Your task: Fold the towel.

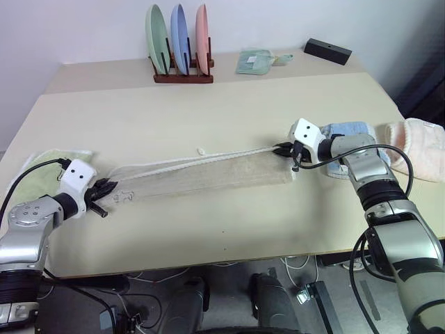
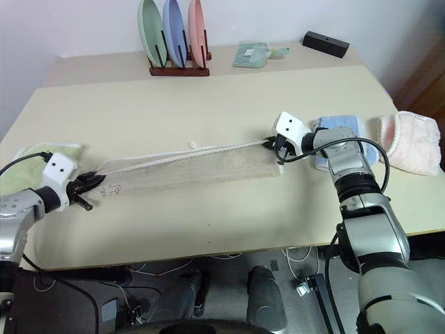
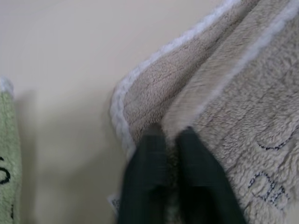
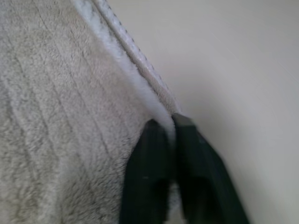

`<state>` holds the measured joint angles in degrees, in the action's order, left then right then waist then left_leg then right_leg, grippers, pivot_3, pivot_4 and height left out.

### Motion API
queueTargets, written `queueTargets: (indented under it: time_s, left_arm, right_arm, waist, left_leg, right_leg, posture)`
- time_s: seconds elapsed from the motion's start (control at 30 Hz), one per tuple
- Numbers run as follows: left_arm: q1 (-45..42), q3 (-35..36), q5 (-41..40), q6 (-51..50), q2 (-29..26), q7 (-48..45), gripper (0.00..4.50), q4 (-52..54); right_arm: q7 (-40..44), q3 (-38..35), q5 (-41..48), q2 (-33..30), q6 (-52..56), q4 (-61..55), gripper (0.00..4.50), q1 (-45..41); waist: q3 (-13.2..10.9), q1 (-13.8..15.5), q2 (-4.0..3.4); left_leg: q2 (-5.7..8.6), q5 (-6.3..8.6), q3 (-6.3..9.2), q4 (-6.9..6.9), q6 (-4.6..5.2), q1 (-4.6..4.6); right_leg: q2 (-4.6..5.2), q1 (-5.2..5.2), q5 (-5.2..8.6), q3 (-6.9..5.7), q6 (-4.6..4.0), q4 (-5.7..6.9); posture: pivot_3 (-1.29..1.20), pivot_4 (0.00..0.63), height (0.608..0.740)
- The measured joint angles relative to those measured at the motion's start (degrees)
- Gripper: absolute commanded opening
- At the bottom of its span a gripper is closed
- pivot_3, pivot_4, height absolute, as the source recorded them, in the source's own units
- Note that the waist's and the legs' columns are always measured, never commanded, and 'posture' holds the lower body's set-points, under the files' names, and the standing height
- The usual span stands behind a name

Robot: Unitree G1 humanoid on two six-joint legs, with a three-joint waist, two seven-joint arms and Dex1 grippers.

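The towel (image 1: 208, 174), beige with a white corded edge, lies stretched in a long narrow band across the middle of the table (image 1: 208, 229), folded lengthwise. My left gripper (image 1: 108, 188) is at its left end, and in the left wrist view a fold of towel (image 3: 233, 116) sits pinched between the two black fingers (image 3: 149, 158). My right gripper (image 1: 284, 149) is at the right end, and in the right wrist view its fingers (image 4: 149, 149) close on the white edge (image 4: 140, 74). Dark embroidery shows near the left end.
A light-green cloth (image 1: 38, 170) with dark lettering lies just left of my left gripper. Behind my right arm lie a light-blue folded cloth (image 1: 348, 130) and a pinkish cloth (image 1: 421, 149). At the back stand a plate rack (image 1: 182, 45), a small green cloth (image 1: 256, 61) and a black box (image 1: 327, 50).
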<state>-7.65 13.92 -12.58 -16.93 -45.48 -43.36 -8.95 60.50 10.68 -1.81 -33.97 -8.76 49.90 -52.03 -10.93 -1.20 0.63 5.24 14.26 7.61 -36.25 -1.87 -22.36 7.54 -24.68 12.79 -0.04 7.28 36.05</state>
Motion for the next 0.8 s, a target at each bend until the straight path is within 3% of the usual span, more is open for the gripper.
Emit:
queueTargets:
  time_s: [0.1,0.13,0.5,0.67,0.8]
  left_arm:
    - [-0.03,0.51,0.0,-0.08,0.07,1.82,3.35,-0.09]
    - [-0.36,0.64,0.09,-0.03,0.29,2.84,3.73,-0.38]
    - [-8.51,5.03,-0.18,-0.01,6.47,16.09,3.73,-4.26]
    - [-3.86,5.43,-1.34,-0.39,7.61,15.85,3.76,0.45]
    - [3.01,7.2,-3.17,-2.16,7.3,14.1,3.76,8.32]
  right_arm:
    - [-0.45,-0.08,-0.36,-0.05,-0.45,0.05,2.87,-0.01]
    - [-1.17,-0.2,-0.5,-0.09,-0.72,0.31,2.89,-0.11]
    - [-11.19,-3.28,-2.09,-2.08,-0.52,-0.8,2.89,-0.03]
    - [-7.24,-9.34,5.51,-5.87,12.81,-19.61,4.46,10.21]
    - [-6.11,-15.06,15.93,-7.85,31.87,-43.0,4.46,24.64]
  waist:
    - [0.0,0.0,0.0]
    - [0.0,0.01,0.0]
    - [0.01,0.03,0.01]
    - [0.01,0.17,0.02]
    - [0.03,0.32,-0.01]
  left_leg:
    - [0.0,0.0,0.02,0.0,0.0,0.0]
    - [0.0,0.0,0.03,0.0,-0.01,0.01]
    - [0.03,-0.19,0.01,0.0,-0.33,0.0]
    - [-0.01,-0.04,0.08,-0.01,-0.07,-0.02]
    - [-0.03,-0.03,0.17,-0.01,-0.05,-0.02]
  right_leg:
    - [0.0,0.0,0.0,0.0,0.0,0.0]
    - [0.0,0.0,0.0,0.0,0.0,0.01]
    - [-0.01,-0.01,-0.03,0.02,0.0,0.01]
    - [-0.02,-0.01,-0.03,0.02,0.0,0.01]
    - [0.0,0.0,-0.03,0.05,0.0,0.01]
  posture:
    - [0.0,0.15,0.74]
    - [0.0,0.15,0.74]
    - [0.0,0.15,0.74]
    - [0.0,0.15,0.74]
    - [0.0,0.15,0.74]
